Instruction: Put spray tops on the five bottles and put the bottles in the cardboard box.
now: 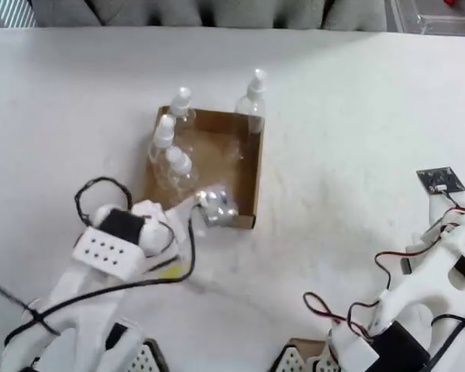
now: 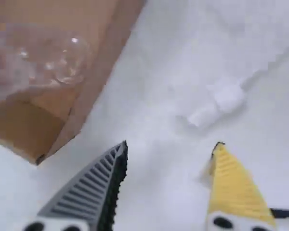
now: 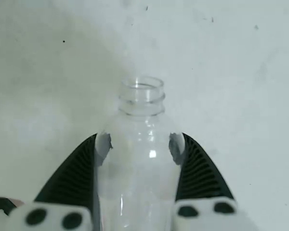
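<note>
right jaws around open-necked bottle (image 3: 142,144), base cut off, spray top (image 2: 216,103) blurred in left wrist view

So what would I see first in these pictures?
Probably the cardboard box in the middle, with four spray-topped bottles standing in or right beside it. Then the right pincer, shut on a clear bottle with no top, and the left pincer, open near a white spray top lying on the table.

Cardboard box (image 1: 249,183) on the white tabletop (image 1: 356,116).
Four spray-topped bottles (image 1: 164,133) stand along its far and left walls; the left arm (image 1: 112,248) ends just beside its near wall.
</note>
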